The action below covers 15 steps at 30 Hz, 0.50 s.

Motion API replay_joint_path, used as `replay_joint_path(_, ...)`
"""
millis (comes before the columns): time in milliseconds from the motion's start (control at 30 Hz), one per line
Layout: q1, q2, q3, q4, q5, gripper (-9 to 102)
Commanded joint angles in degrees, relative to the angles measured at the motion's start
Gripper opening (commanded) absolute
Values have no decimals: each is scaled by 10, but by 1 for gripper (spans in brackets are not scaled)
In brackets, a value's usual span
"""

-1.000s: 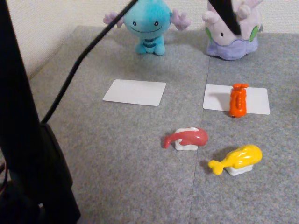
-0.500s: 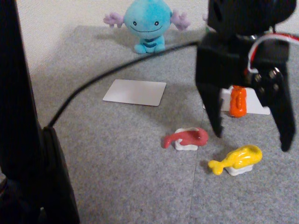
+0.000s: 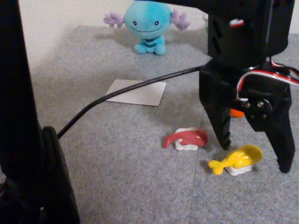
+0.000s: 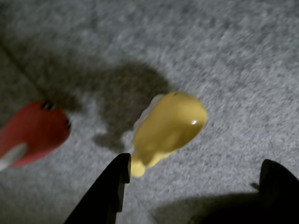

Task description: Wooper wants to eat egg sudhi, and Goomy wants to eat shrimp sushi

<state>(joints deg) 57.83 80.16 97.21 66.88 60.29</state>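
The gripper (image 3: 254, 156) hangs over the grey carpet tiles (image 3: 117, 154) with its two black fingers spread wide and nothing between them. The egg sudhi (image 3: 237, 160) lies on the floor under that gap, yellow and glossy on its white rice base, its thin tail pointing left in the fixed view. In the wrist view the egg sudhi (image 4: 168, 128) sits ahead of the fingertips, nearer the left one, and the gripper (image 4: 196, 179) has not closed on it.

Judging from this, the step in hand is the pick of the egg piece. To do it well the arm should centre the yellow body between the fingers before lowering, since it now lies off to one side. The fingers should close across the fat middle, not the tail, which looks too thin to hold. The glossy shell may slip, so a low, firm grip near the rice base seems safer.

The pink-red sushi piece (image 3: 187, 138) lies just to the left in the fixed view and should stay untouched. Wooper (image 3: 147, 25) sits at the back, with a white card (image 3: 140, 93) in front of it. A sliver of orange (image 3: 236, 112) behind the arm is probably the shrimp sushi.

No brand, label or writing can be read.
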Motion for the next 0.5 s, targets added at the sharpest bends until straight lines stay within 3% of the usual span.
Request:
replay_joint_path(0,-1,5,4,-28,14,32)
replay_joint_path(467,-10,10,125,-168,45,31)
